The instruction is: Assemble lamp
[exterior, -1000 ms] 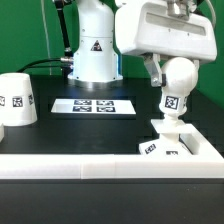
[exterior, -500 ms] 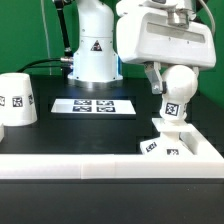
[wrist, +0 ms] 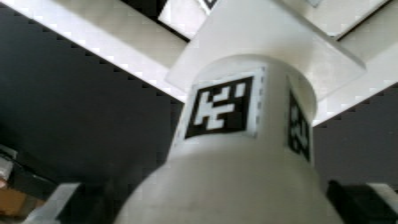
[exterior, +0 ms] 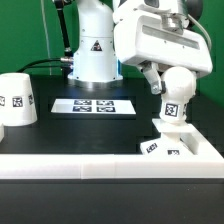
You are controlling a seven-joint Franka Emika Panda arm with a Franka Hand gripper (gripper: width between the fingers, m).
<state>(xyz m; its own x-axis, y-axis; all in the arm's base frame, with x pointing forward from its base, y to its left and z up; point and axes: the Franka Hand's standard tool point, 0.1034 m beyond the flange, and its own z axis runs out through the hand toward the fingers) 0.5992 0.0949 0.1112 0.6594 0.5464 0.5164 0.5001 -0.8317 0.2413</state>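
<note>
My gripper [exterior: 172, 82] is shut on the round head of the white bulb [exterior: 177, 98], which carries a black-and-white tag. The bulb stands slightly tilted, its neck down on the flat square base [exterior: 168, 146] at the exterior view's right. In the wrist view the bulb [wrist: 231, 130] fills the picture, with its tag facing the camera and dark fingers [wrist: 54, 200] on both sides of it. The tapered shade [exterior: 15, 98] stands apart at the exterior view's left.
The marker board [exterior: 93, 105] lies flat in the middle of the dark table. The robot's white pedestal [exterior: 92, 50] stands behind it. A white raised wall [exterior: 100, 165] runs along the front and round the base on the exterior view's right.
The hand has turned about the bulb and dropped slightly. The bulb's tag has shifted a little lower and tilted. The base and shade have not moved.
</note>
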